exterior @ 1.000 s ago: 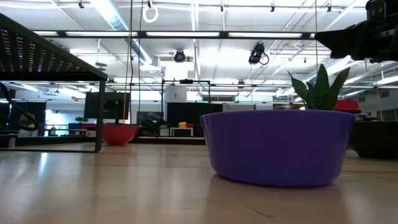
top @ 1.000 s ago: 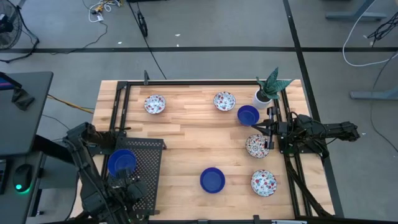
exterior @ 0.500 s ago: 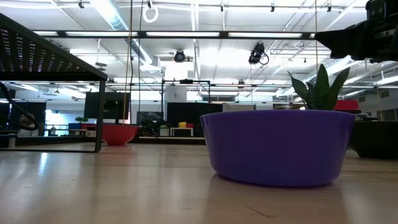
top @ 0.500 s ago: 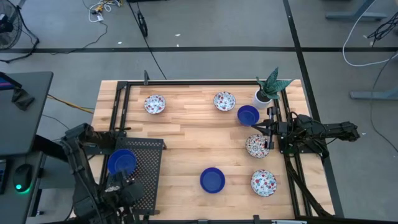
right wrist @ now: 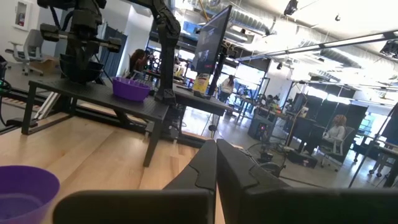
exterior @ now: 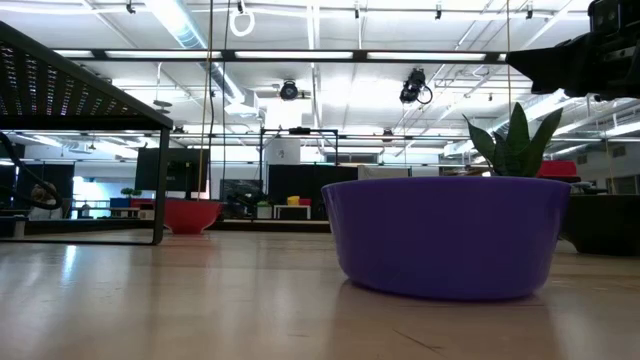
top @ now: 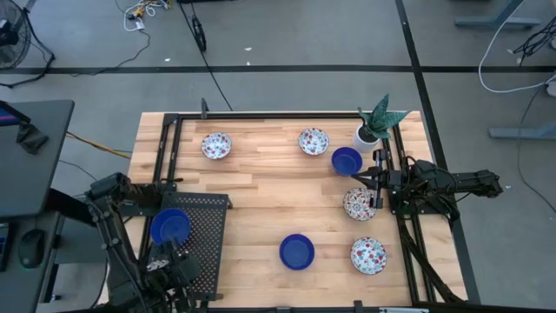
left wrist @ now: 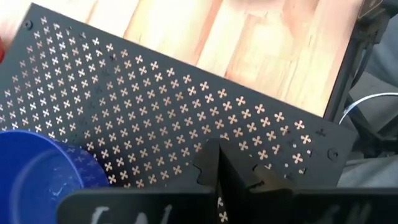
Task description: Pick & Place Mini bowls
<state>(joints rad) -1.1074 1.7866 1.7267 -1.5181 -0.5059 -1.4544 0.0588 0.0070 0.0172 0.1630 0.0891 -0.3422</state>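
A blue mini bowl sits on a black perforated platform at the table's near left. My left gripper hovers shut just above that platform, beside the bowl and holding nothing. Two more blue bowls and several floral bowls rest on the wooden table. My right gripper waits shut at the right edge, pointing level across the table, between the far blue bowl and a floral one.
A white pot with a green plant stands at the far right corner. A black frame runs along the table's edges. The low view is filled by the near blue bowl. Bare wood lies in the table's middle.
My left arm has sunk slightly over the near part of the black platform, its fingers staying shut. The bowls and my right arm have kept still.
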